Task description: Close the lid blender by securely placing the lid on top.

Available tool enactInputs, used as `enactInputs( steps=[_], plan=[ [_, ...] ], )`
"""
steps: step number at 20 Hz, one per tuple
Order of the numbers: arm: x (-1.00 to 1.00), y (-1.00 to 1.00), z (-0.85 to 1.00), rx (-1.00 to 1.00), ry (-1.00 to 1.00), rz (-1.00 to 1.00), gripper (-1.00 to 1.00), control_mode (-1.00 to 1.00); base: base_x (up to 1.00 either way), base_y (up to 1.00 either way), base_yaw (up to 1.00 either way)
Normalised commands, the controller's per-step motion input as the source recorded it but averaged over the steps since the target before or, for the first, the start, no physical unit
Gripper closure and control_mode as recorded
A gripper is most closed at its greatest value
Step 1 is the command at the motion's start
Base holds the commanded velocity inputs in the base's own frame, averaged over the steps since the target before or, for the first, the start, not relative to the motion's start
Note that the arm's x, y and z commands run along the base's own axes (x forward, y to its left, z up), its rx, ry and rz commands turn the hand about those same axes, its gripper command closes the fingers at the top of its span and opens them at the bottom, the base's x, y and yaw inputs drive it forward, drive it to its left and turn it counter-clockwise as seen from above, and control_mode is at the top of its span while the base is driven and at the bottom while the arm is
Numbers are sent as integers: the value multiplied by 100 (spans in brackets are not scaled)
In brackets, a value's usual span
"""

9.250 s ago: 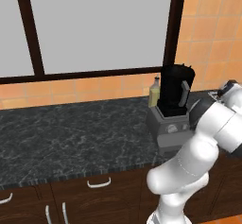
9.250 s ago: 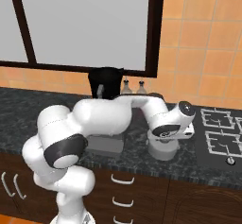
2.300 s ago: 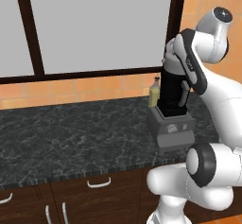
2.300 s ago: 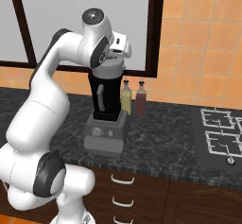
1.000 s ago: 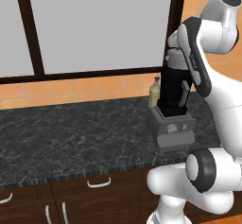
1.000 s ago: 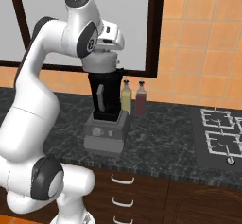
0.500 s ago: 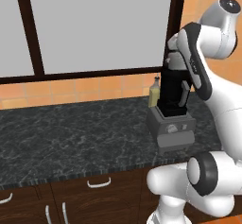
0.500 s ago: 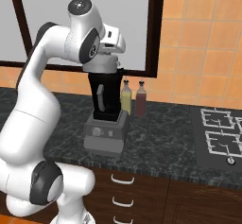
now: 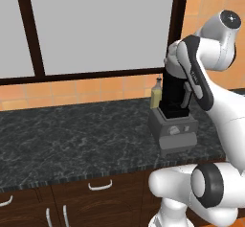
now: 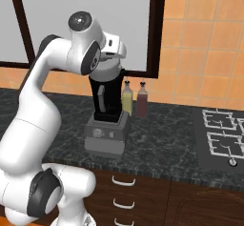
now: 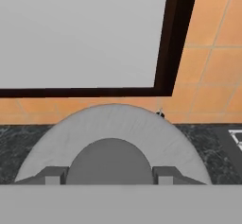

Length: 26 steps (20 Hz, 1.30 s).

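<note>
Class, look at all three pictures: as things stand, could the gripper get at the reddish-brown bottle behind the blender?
Probably not yet. The gripper is shut on the round grey lid above the tall black blender. The reddish-brown bottle stands uncovered beside the yellowish bottle, so it looks reachable once the gripper is free.

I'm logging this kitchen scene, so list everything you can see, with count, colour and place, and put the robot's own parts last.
blender: one, black jar with grey side handle on a dark grey base with a round dial, on the counter under the window.
lid: one, grey with a raised centre knob, held in the hand above the jar.
bottles: two, one yellowish and one dark red, side by side just right of the blender by the wall.
counter: one, dark marbled stone, over brown cabinets with pale handles.
stove: one, dark with pale grates, at the counter's right end.
window: one, pale panes in a dark frame.
wall tiles: orange.
hand: one, dark tips shut on the lid's knob.
</note>
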Motion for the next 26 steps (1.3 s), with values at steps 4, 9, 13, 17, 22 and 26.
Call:
enactInputs(
  steps=[4,9,13,17,22,26],
  plan=[
    [0,0,0,0,-4,0,100,-100,0,0,0],
    [0,0,23,0,1,0,100,-100,0,0,0],
    [-4,0,42,0,5,-1,100,-100,0,0,0],
    [-1,0,19,0,2,0,100,-100,0,0,0],
    [0,-1,0,0,0,0,100,-100,0,0,0],
    [0,-4,0,0,0,0,100,-100,0,0,0]
  ],
)
